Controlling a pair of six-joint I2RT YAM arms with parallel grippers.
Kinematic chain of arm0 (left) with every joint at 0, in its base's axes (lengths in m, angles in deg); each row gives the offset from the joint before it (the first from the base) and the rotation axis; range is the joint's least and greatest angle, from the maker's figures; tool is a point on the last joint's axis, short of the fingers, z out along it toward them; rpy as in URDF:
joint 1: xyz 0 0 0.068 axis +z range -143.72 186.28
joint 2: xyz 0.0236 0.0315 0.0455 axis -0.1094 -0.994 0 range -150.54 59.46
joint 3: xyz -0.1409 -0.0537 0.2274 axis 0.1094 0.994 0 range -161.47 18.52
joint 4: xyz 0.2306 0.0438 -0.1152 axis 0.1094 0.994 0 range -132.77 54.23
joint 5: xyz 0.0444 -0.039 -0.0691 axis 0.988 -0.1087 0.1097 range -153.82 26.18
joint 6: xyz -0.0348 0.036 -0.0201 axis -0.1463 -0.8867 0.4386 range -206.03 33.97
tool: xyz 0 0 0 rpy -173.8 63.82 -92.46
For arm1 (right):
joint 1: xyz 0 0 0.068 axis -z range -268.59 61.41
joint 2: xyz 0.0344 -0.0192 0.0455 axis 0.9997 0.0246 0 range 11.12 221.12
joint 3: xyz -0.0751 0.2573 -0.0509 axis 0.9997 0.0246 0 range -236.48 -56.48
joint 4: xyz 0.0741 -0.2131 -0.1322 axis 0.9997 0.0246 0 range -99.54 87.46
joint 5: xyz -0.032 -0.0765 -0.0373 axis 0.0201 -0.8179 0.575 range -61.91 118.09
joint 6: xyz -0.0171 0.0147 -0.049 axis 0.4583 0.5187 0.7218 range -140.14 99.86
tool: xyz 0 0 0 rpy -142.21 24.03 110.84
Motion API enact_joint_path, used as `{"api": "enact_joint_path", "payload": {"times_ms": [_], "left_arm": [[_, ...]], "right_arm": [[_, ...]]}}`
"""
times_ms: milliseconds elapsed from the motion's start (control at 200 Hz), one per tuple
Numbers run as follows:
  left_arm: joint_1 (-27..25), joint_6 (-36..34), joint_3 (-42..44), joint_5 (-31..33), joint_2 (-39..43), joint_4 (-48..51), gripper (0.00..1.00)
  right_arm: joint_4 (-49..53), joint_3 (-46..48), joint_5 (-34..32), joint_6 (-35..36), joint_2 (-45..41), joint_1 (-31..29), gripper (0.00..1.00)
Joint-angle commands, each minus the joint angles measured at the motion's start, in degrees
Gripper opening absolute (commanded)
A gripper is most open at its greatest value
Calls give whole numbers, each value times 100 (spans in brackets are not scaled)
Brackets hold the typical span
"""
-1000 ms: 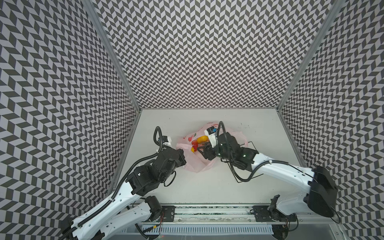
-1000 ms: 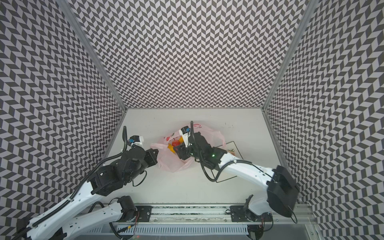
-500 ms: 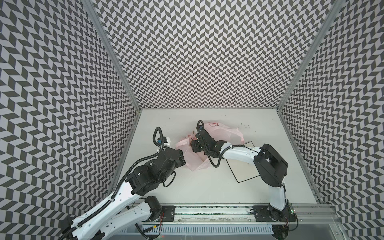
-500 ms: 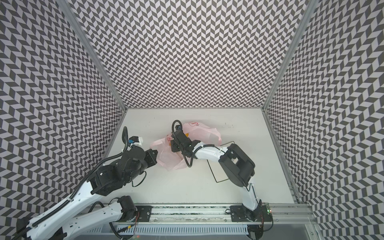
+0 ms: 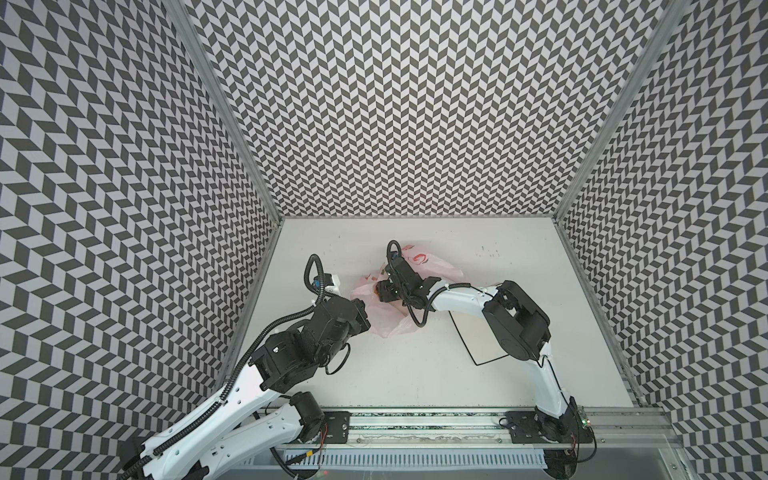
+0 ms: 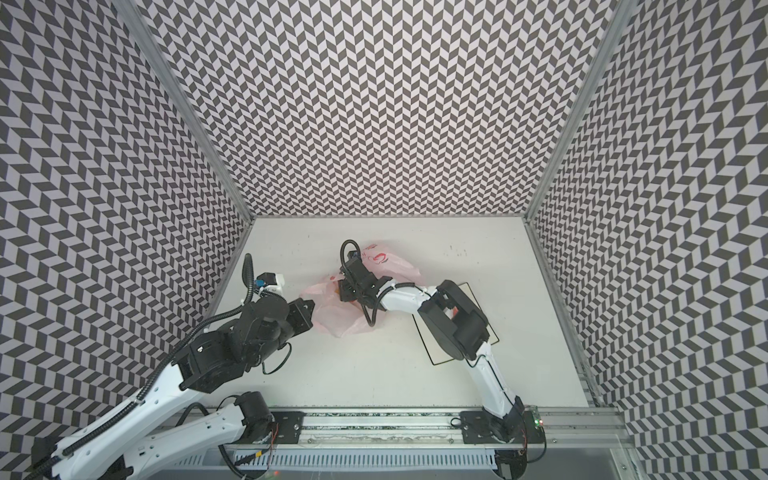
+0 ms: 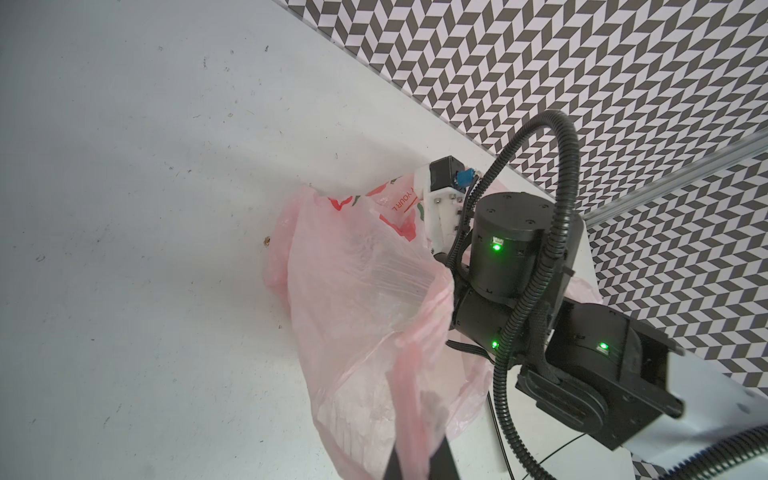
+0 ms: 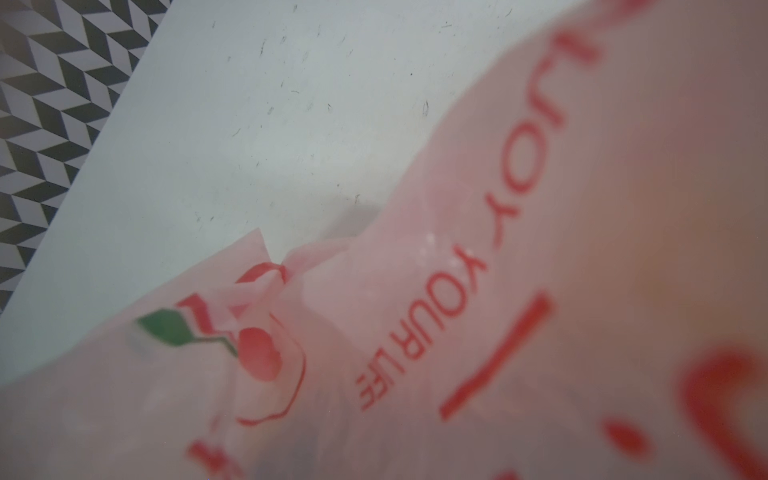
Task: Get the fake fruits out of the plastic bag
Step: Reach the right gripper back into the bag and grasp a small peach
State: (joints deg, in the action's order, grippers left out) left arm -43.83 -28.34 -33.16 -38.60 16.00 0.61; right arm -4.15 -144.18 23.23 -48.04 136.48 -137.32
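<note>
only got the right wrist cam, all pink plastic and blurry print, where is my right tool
Observer: In both top views the right tool reaches into the opening of the plastic bag. I cannot tell whether it is open or shut.
Operator: anything holding the bag for me
Observer: Yes. In the left wrist view the left tool is shut on a pink strip of the bag's edge.
Operator: any fruit out yet
Observer: None that I can see. In both top views no fake fruits lie on the table outside the bag. The white sheet under your arm shows nothing on its visible part.
</note>
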Motion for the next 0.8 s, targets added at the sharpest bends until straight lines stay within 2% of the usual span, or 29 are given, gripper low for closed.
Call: {"api": "enact_joint_path", "payload": {"times_ms": [0, 220, 476, 671, 791], "left_arm": [[32, -21, -222, 69, 0, 68, 0], [32, -32, -234, 63, -15, 64, 0], [36, -21, -190, 89, -19, -37, 0], [36, 31, -90, 115, 2, -216, 0], [41, 95, -27, 124, -19, -346, 0]], "right_arm": [[-67, -196, 143, 97, 230, -22, 67], [97, -430, 55, 186, 547, -23, 69], [146, -488, 56, 246, 561, -23, 56], [246, -556, 158, 343, 96, -35, 47], [239, -349, 313, 350, -393, -74, 46]]}}
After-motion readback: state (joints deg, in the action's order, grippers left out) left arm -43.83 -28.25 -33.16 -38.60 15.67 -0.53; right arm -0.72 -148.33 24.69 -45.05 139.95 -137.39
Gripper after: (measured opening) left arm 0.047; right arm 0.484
